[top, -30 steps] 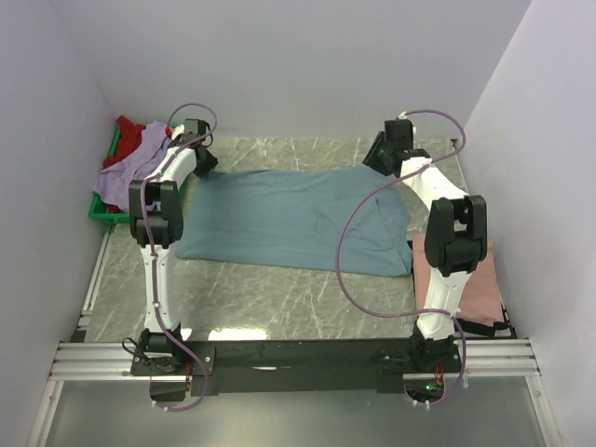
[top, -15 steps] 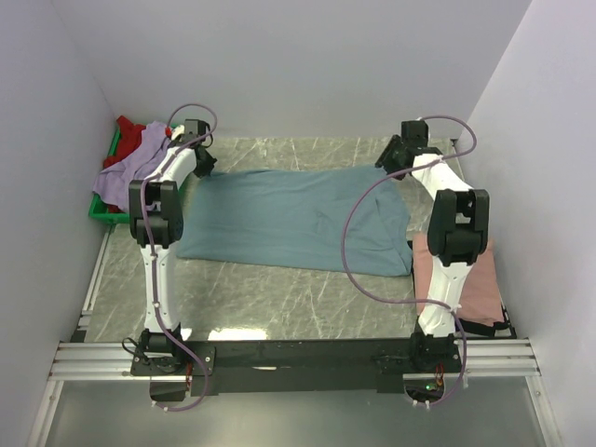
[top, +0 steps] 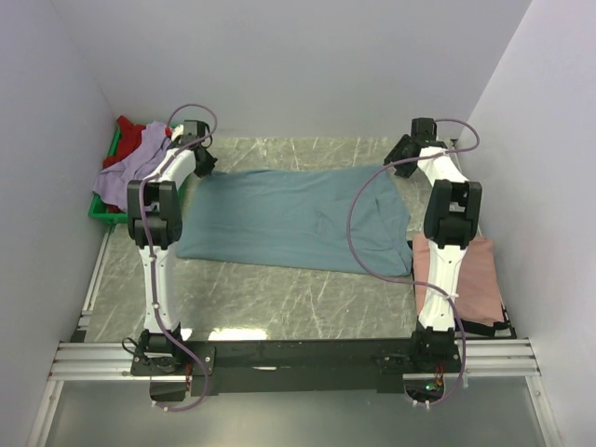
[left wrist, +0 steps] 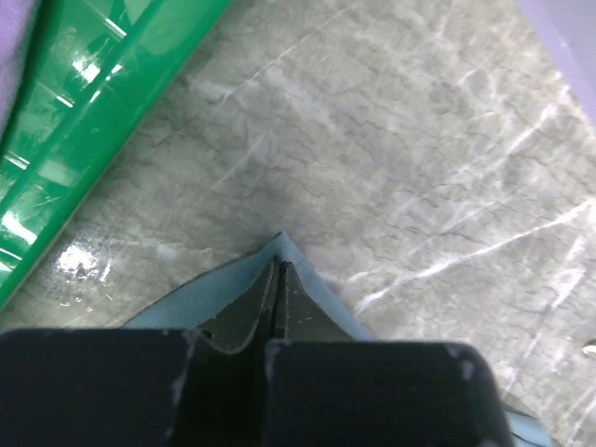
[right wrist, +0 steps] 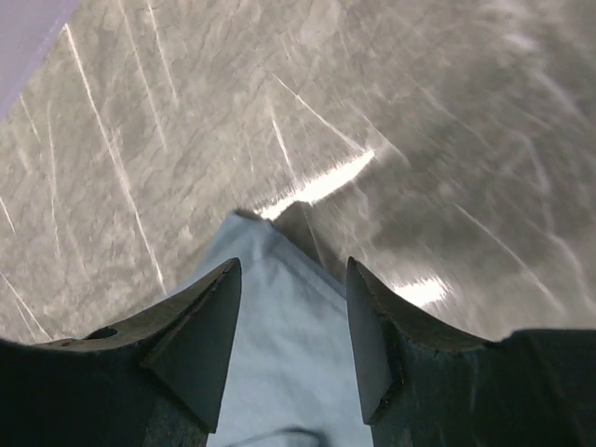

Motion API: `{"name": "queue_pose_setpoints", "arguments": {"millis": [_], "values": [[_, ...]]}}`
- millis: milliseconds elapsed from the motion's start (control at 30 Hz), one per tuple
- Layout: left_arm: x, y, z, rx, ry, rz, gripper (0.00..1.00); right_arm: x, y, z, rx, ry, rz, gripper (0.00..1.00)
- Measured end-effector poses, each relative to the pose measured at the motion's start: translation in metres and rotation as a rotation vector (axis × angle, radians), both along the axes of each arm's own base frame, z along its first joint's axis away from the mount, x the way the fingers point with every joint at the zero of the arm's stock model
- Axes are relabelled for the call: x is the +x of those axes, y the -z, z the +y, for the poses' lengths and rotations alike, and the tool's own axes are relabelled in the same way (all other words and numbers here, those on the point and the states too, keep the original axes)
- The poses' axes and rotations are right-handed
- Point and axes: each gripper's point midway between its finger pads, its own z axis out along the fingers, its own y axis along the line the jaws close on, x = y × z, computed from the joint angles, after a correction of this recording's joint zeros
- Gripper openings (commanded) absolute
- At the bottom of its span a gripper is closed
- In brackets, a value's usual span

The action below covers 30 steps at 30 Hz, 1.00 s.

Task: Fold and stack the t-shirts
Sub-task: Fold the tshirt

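Two robot arms reach toward the far side of a grey marbled table (top: 279,298), and between them we see a grey-blue t-shirt (top: 298,219) spread flat across the middle. The left gripper (left wrist: 277,272) has its jaws pressed together on the shirt's far left corner, a point of blue cloth showing around the fingertips; the right gripper (right wrist: 292,275) stands with its jaws apart, one finger on each side of the shirt's far right corner, and we cannot tell whether they touch the cloth. Near the left gripper we find a green tray (left wrist: 93,112) at the table's left edge; a lavender t-shirt (top: 130,168) drapes over its rim, with a red t-shirt (top: 126,132) bunched behind it. A salmon pink t-shirt (top: 484,279) lies at the near right, partly hidden by the right arm; we cannot tell whether it touches the grey-blue one or lies just beside it.
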Motion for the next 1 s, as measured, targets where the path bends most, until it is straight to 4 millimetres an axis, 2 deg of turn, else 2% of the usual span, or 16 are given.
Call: {"name": "queue_pose_setpoints", "arguments": {"millis": [200, 300, 400, 600, 633, 700, 833, 933, 1000], "values": [[0.000, -0.009, -0.003, -0.014, 0.010, -0.020, 0.00, 0.011, 0.019, 0.011, 0.083, 0.013, 0.015, 0.55], [0.001, -0.013, -0.003, -0.015, 0.011, -0.033, 0.00, 0.016, 0.017, 0.018, 0.131, 0.016, 0.004, 0.52], [0.002, -0.015, -0.004, -0.018, 0.014, -0.038, 0.00, 0.016, 0.017, 0.023, 0.166, 0.018, 0.006, 0.43], [0.002, -0.015, -0.005, -0.022, 0.017, -0.039, 0.00, 0.018, 0.019, 0.029, 0.209, 0.014, -0.011, 0.14], [0.002, -0.015, -0.005, -0.022, 0.017, -0.040, 0.00, 0.017, 0.022, 0.029, 0.213, 0.015, -0.010, 0.06], [0.002, -0.016, -0.005, -0.023, 0.017, -0.042, 0.00, 0.015, 0.027, 0.030, 0.222, 0.019, -0.007, 0.00], [0.001, -0.021, -0.003, -0.024, 0.014, -0.052, 0.00, 0.010, 0.025, 0.027, 0.238, 0.016, -0.035, 0.00], [0.003, -0.030, -0.001, -0.030, 0.013, -0.074, 0.00, -0.001, 0.018, 0.021, 0.242, 0.022, -0.046, 0.00], [0.003, -0.037, 0.001, -0.036, 0.012, -0.087, 0.00, -0.006, 0.006, 0.016, 0.241, 0.022, -0.078, 0.00]]}}
